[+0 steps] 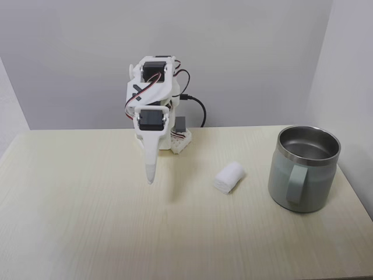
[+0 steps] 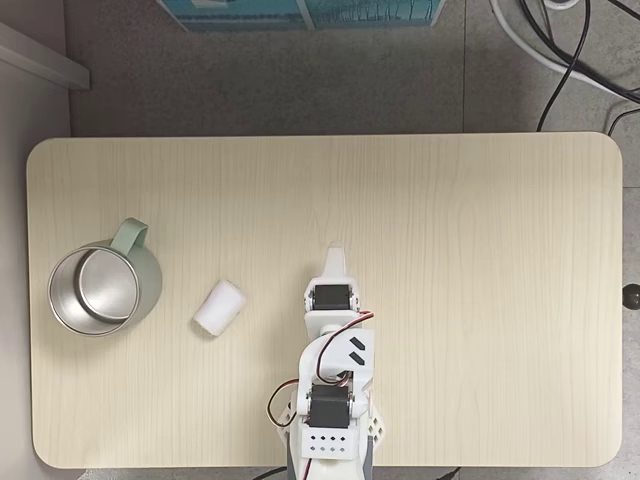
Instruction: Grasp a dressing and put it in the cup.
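The dressing (image 1: 229, 177) (image 2: 220, 307), a small white gauze roll, lies on its side on the pale wooden table. The cup (image 1: 305, 169) (image 2: 104, 290), a pale grey-green steel mug with a shiny inside, stands upright and empty a short way from the roll, handle toward the front camera. My white gripper (image 1: 150, 175) (image 2: 336, 256) hangs folded close to the arm's base, fingers together and pointing down, tip just above the table. It is shut, holds nothing, and stands well apart from the roll, on the side away from the cup.
The arm's base (image 2: 332, 430) sits at the middle of one long table edge, with cables behind it. A grey wall backs the table in a fixed view. Floor cables (image 2: 575, 50) and a blue box (image 2: 300, 10) lie beyond the far edge.
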{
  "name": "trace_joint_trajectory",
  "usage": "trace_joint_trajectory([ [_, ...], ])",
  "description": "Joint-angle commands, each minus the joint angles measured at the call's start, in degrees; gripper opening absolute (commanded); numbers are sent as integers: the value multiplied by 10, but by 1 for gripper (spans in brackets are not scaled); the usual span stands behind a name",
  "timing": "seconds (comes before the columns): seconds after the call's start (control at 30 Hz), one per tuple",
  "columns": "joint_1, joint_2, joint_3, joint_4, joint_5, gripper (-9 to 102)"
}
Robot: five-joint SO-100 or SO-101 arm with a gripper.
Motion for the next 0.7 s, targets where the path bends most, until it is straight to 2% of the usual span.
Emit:
trace_joint_trajectory([
  [0.0, 42, -3, 2, -5, 51, 0],
  [0.67, 39, -3, 15, 13, 32, 0],
])
